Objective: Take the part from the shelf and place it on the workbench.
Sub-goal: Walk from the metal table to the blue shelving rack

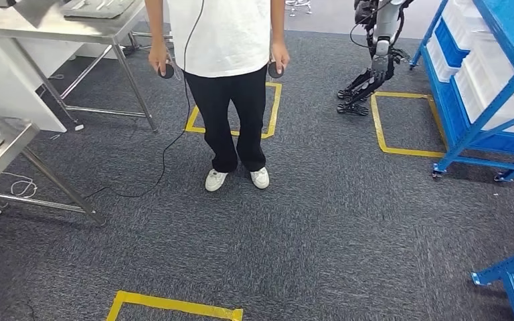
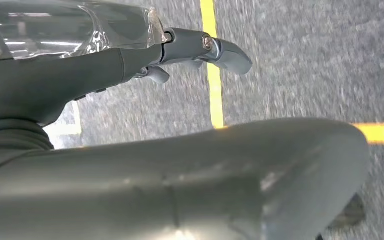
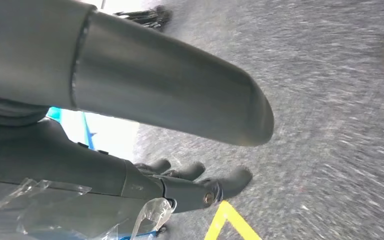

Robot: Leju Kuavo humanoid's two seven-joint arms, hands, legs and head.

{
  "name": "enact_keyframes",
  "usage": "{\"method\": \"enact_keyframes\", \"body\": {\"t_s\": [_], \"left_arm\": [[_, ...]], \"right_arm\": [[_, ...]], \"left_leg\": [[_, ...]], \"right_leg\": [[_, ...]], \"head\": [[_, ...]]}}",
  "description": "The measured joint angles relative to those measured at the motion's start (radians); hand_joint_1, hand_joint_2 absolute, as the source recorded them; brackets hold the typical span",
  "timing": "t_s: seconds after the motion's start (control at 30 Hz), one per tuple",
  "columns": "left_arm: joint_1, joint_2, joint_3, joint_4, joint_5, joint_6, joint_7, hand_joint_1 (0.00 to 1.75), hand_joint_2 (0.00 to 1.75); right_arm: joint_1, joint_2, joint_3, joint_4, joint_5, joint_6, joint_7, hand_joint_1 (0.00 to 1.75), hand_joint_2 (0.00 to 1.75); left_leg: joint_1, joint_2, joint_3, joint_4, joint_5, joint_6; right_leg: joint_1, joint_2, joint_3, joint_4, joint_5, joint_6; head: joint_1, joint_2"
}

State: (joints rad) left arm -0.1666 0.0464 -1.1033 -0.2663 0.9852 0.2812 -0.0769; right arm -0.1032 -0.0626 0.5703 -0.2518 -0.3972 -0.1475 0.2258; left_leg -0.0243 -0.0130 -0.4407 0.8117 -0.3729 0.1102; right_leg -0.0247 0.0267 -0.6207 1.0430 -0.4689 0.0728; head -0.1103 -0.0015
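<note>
Part in clear plastic wrap, carried between the left hand and right hand, fingers extended along its sides; the crinkled film appears slippery, favouring firm two-sided support.

I can read no text, label, brand or number here, neither on the blue shelf nor on the steel tables.
</note>
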Motion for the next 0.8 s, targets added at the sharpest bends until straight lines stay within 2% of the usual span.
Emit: {"method": "enact_keyframes", "body": {"t_s": [0.03,0.07,0.1,0.13,0.17,0.2,0.23,0.27,0.3,0.37,0.4,0.43,0.5,0.53,0.57,0.6,0.63,0.67,0.73,0.77,0.8], "left_arm": [[0.004,0.0,-0.001,0.0,0.0,0.0,0.0,0.0,0.0],[0.008,0.0,-0.002,0.0,0.0,0.001,0.0,0.0,0.0],[0.01,0.0,-0.003,0.0,0.0,0.001,0.0,0.0,0.0],[0.011,0.0,-0.003,0.0,0.0,0.0,0.0,0.0,0.0],[0.011,-0.001,-0.003,0.0,0.0,0.0,0.0,0.0,0.0],[0.01,-0.001,-0.004,0.0,0.0,0.0,0.0,0.0,0.0],[0.01,-0.001,-0.004,0.0,0.0,0.0,0.0,0.0,0.0],[0.01,-0.001,-0.004,0.0,0.0,0.001,0.0,0.0,0.0],[0.009,0.0,-0.004,0.0,0.0,0.001,0.0,0.0,0.0],[0.007,0.0,-0.004,0.0,0.0,0.001,0.0,0.0,0.0],[0.005,0.0,-0.004,0.0,-0.001,0.001,0.0,0.0,0.0],[0.003,0.0,-0.004,0.0,-0.001,0.001,0.0,0.0,0.0],[0.002,-0.001,-0.004,0.0,-0.001,0.001,-0.001,0.0,0.0],[0.004,-0.001,-0.005,0.0,-0.001,0.001,-0.001,0.0,0.0],[0.006,-0.001,-0.005,0.0,-0.001,0.001,-0.001,0.0,0.0],[0.008,-0.001,-0.005,0.0,-0.001,0.001,-0.001,0.0,0.0],[0.01,-0.001,-0.005,0.0,-0.001,0.001,-0.001,0.0,0.0],[0.011,-0.001,-0.005,0.0,-0.001,0.001,-0.001,0.0,0.0],[0.01,-0.001,-0.005,0.0,-0.002,0.001,-0.001,0.0,0.0],[0.009,-0.001,-0.005,0.0,-0.002,0.001,0.0,0.0,0.0],[0.01,-0.001,-0.005,0.0,-0.003,0.001,0.0,0.0,0.0]], "right_arm": [[-0.002,0.0,0.001,0.0,-0.001,0.0,0.0,0.0,0.0],[-0.003,0.0,0.002,0.0,-0.002,0.0,0.0,0.0,0.0],[-0.003,0.0,0.003,0.0,-0.005,0.0,0.0,0.0,0.0],[-0.003,-0.001,0.005,0.0,-0.007,0.0,0.0,0.0,0.0],[-0.003,-0.002,0.006,0.0,-0.008,0.0,0.0,0.0,0.0],[-0.003,-0.002,0.008,0.0,-0.01,0.0,0.0,0.0,0.0],[-0.004,-0.003,0.009,0.0,-0.01,0.0,0.0,0.0,0.0],[-0.005,-0.003,0.01,0.0,-0.011,0.0,0.0,0.0,0.0],[-0.004,-0.003,0.01,0.0,-0.011,0.0,0.0,0.0,0.0],[-0.001,-0.003,0.011,0.0,-0.012,0.0,0.0,0.0,0.0],[0.0,-0.003,0.012,0.0,-0.013,0.0,0.0,0.0,0.0],[-0.001,-0.003,0.013,0.0,-0.015,0.0,-0.001,0.0,0.0],[-0.004,-0.003,0.016,0.0,-0.018,0.0,-0.001,0.0,0.0],[-0.005,-0.003,0.017,0.0,-0.02,0.0,-0.002,0.0,0.0],[-0.005,-0.004,0.017,0.0,-0.02,-0.001,-0.002,0.0,0.0],[-0.005,-0.004,0.017,0.0,-0.021,-0.001,-0.002,0.0,0.0],[-0.005,-0.004,0.018,0.0,-0.021,-0.001,-0.002,0.0,0.0],[-0.004,-0.004,0.02,0.0,-0.022,-0.002,-0.001,0.0,0.0],[-0.005,-0.004,0.023,0.0,-0.025,-0.003,-0.001,0.0,0.0],[-0.005,-0.003,0.025,0.0,-0.026,-0.004,-0.001,0.0,0.0],[-0.006,-0.003,0.027,0.0,-0.028,-0.005,-0.001,0.0,0.0]], "left_leg": [[0.0,0.016,-0.002,0.001,0.0,-0.001],[-0.001,0.032,-0.005,0.001,0.001,-0.001],[-0.001,0.046,-0.007,0.003,0.001,-0.002],[0.0,0.06,-0.009,0.005,0.001,-0.004],[0.0,0.072,-0.011,0.008,-0.001,-0.007],[-0.002,0.083,-0.012,0.013,-0.003,-0.011],[-0.004,0.094,-0.013,0.019,-0.007,-0.017],[-0.008,0.104,-0.015,0.025,-0.011,-0.022],[-0.011,0.115,-0.016,0.029,-0.014,-0.027],[-0.01,0.132,-0.017,0.038,-0.021,-0.036],[-0.006,0.121,-0.023,0.054,-0.034,-0.043],[-0.001,0.098,-0.037,0.09,-0.059,-0.05],[0.01,0.042,-0.097,0.231,-0.137,-0.065],[0.015,0.029,-0.133,0.313,-0.174,-0.069],[0.019,0.025,-0.16,0.375,-0.196,-0.072],[0.022,0.023,-0.17,0.399,-0.197,-0.074],[0.025,0.022,-0.159,0.378,-0.177,-0.074],[0.027,0.015,-0.129,0.316,-0.142,-0.073],[0.029,-0.029,-0.055,0.156,-0.069,-0.07],[0.028,-0.05,-0.03,0.097,-0.048,-0.069],[0.026,-0.064,-0.019,0.066,-0.038,-0.068]], "right_leg": [[-0.002,-0.009,-0.034,0.076,-0.035,0.007],[-0.004,-0.012,-0.054,0.127,-0.052,0.014],[-0.006,-0.016,-0.054,0.137,-0.05,0.02],[-0.007,-0.022,-0.027,0.099,-0.029,0.024],[-0.007,-0.034,0.021,0.024,0.003,0.026],[-0.006,-0.06,0.074,-0.064,0.031,0.025],[-0.004,-0.079,0.115,-0.134,0.054,0.02],[-0.003,-0.093,0.139,-0.175,0.065,0.012],[-0.001,-0.096,0.145,-0.189,0.068,0.004],[-0.001,-0.071,0.137,-0.185,0.073,-0.011],[-0.002,-0.06,0.135,-0.185,0.076,-0.017],[-0.004,-0.05,0.133,-0.185,0.079,-0.023],[-0.005,-0.03,0.126,-0.185,0.086,-0.032],[-0.004,-0.019,0.122,-0.185,0.089,-0.035],[-0.004,-0.006,0.119,-0.185,0.091,-0.035],[-0.004,0.008,0.116,-0.185,0.094,-0.034],[-0.006,0.022,0.114,-0.185,0.097,-0.031],[-0.008,0.036,0.112,-0.185,0.1,-0.028],[-0.013,0.061,0.106,-0.184,0.106,-0.019],[-0.015,0.073,0.1,-0.183,0.11,-0.013],[-0.017,0.084,0.092,-0.183,0.114,-0.006]], "head": [[0.0,0.0],[0.0,0.0],[-0.001,0.0],[-0.001,0.0],[-0.001,0.0],[-0.001,0.0],[-0.002,0.0],[-0.002,0.0],[-0.003,0.0],[-0.003,0.0],[-0.004,0.0],[-0.004,0.0],[-0.004,0.0],[-0.004,0.0],[-0.004,0.0],[-0.004,0.0],[-0.004,0.0],[-0.005,0.0],[-0.007,0.0],[-0.008,0.0],[-0.009,0.0]]}}
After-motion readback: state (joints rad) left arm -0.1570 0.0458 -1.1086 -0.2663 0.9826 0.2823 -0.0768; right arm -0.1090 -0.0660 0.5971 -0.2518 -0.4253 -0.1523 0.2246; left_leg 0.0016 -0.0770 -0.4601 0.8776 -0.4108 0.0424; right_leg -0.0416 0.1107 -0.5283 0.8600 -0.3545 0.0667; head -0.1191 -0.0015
